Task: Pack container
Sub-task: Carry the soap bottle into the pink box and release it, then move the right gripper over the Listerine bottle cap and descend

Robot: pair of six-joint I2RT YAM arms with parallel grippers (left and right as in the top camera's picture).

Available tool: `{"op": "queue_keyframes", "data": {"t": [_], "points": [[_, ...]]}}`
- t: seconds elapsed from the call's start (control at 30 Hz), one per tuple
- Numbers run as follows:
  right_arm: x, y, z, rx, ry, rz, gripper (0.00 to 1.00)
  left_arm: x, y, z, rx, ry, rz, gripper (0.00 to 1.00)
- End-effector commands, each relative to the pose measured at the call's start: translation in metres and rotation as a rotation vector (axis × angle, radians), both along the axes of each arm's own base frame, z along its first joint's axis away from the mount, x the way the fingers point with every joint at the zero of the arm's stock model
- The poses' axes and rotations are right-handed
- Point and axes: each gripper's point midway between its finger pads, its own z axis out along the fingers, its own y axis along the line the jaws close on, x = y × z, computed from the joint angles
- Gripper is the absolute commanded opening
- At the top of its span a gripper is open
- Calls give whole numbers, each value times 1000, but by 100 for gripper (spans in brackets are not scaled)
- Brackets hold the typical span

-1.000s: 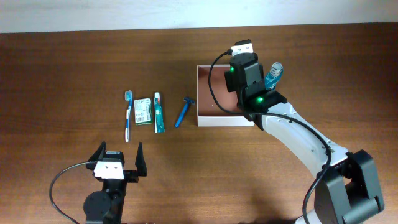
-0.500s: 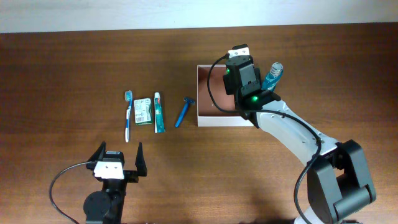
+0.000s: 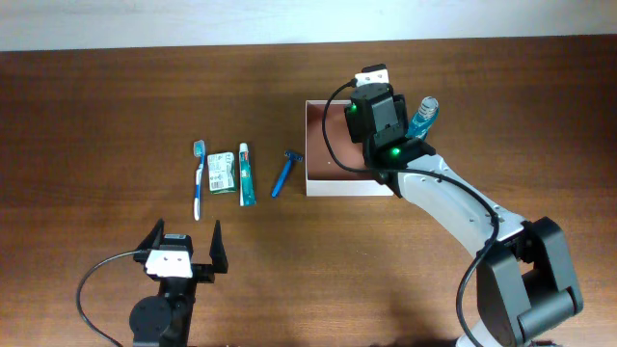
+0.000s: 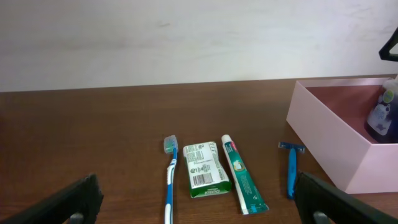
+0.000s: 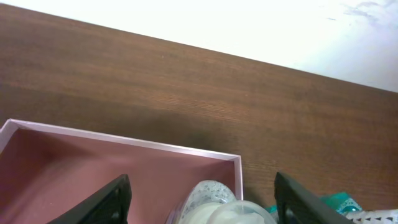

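Brown table [image 3: 96, 116], one container [image 3: 333, 187], five loose toiletries [image 3: 246, 175]

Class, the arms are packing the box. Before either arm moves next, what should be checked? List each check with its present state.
1. Right gripper open: ok, fingers wide apart.
2. Blue bottle inside the container: ok.
3. Bottle standing steady: cannot tell, mostly hidden.
4. Left gripper open and empty: ok.
5. Toothbrush, packet, toothpaste and razor packed: not ok, all lie on the table.
6. Room left in the container: ok, bare floor shows.
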Motion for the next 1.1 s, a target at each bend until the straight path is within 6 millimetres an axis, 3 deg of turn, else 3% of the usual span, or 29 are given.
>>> {"op": "queue_keyframes", "data": {"t": [0.0,0.37,0.57,0.63,0.77,0.93,1.07], "points": [[4,1,22,18,-51,-14,71,0,-2,-1,18,-2,-15,99],[4,-10,78,-28,-162,-31,76,0,-2,-1,18,-2,-15,99],[-9,-38,122,-62,-251,-162,88,0,-2,-1,18,-2,-15,99],[-15,-48,128,-68,-250,-193,88,0,-2,-1,18,-2,-15,99],[-25,-85,119,17,-213,-333,88,0,-2,-1,18,-2,-15,99],[-29,-129,76,254,-52,-424,87,0,-2,-1,18,-2,-15,100],[-26,-143,66,369,4,-394,77,0,-2,-1,18,-2,-15,99]]}}
